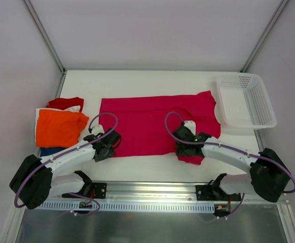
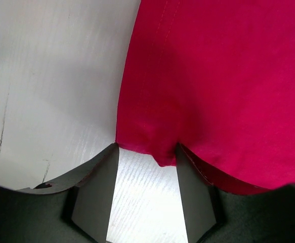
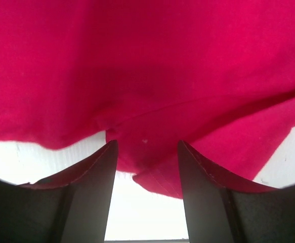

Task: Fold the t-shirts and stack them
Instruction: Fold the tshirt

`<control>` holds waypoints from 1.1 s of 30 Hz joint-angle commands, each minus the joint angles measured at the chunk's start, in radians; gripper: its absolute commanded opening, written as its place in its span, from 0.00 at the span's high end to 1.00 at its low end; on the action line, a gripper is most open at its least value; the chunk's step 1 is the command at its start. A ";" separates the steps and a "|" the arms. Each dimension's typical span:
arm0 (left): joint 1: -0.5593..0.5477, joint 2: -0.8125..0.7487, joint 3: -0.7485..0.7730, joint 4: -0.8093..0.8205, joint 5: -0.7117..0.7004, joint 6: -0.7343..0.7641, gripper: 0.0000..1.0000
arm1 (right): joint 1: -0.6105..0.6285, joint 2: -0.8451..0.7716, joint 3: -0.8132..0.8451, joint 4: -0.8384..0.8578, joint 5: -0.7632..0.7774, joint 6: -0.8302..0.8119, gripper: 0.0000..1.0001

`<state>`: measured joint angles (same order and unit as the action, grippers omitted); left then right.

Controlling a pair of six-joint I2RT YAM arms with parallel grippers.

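White bench (image 1: 137, 81) fills the view, with plain walls (image 1: 15, 50) around it. The left gripper (image 2: 147, 152) sits at the near left corner of the pink shirt (image 1: 152, 124). Its two fingers (image 2: 94, 192) are apart, and a bit of hem pokes in between them. The right gripper (image 3: 147, 144) is at the near edge of the pink shirt, close to its right end. It is also apart, with a fold of cloth in the gap. I think neither one is squeezing yet.

The pink shirt lies spread out flat. Just to its left is a pile. An orange shirt (image 1: 58, 126) is on top, and a red shirt (image 1: 66, 103), a white shirt (image 1: 37, 115) and a blue shirt (image 1: 51, 151) peek out. A white basket (image 1: 248, 125) stands by its far right corner.

The pile looks done. The pink shirt is not folded or stacked.
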<state>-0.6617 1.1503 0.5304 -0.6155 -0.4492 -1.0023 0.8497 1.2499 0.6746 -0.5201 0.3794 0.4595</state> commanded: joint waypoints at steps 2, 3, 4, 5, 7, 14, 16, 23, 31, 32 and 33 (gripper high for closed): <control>-0.009 0.012 0.005 -0.023 0.006 0.016 0.52 | 0.000 0.107 0.092 -0.008 0.038 0.007 0.46; -0.009 0.014 0.006 -0.023 0.006 0.014 0.53 | 0.000 0.114 0.097 -0.006 0.038 0.005 0.46; -0.009 0.015 0.006 -0.023 0.006 0.016 0.55 | 0.000 0.115 0.100 -0.008 0.038 0.007 0.47; -0.009 0.015 0.008 -0.023 0.006 0.019 0.58 | 0.000 0.114 0.099 -0.009 0.044 0.011 0.48; -0.009 0.017 0.008 -0.023 0.004 0.021 0.60 | 0.000 0.095 0.094 -0.023 0.049 0.016 0.55; -0.009 0.049 0.020 -0.021 0.015 0.030 0.58 | 0.000 -0.047 0.088 -0.179 0.090 0.034 0.53; -0.009 0.049 0.022 -0.023 0.014 0.031 0.58 | 0.000 -0.095 0.083 -0.196 0.095 0.038 0.52; -0.009 0.057 0.023 -0.023 0.020 0.037 0.58 | 0.000 -0.080 0.053 -0.170 0.055 0.047 0.51; -0.009 0.060 0.025 -0.021 0.024 0.044 0.58 | 0.026 0.046 0.033 -0.086 0.001 0.068 0.52; -0.009 0.061 0.026 -0.021 0.026 0.044 0.58 | 0.028 0.057 0.034 -0.087 0.001 0.070 0.52; -0.009 0.063 0.026 -0.021 0.026 0.044 0.58 | 0.034 0.059 0.036 -0.087 0.000 0.071 0.52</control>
<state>-0.6617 1.1904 0.5529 -0.6113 -0.4480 -0.9752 0.8688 1.3010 0.7063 -0.6273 0.3931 0.4984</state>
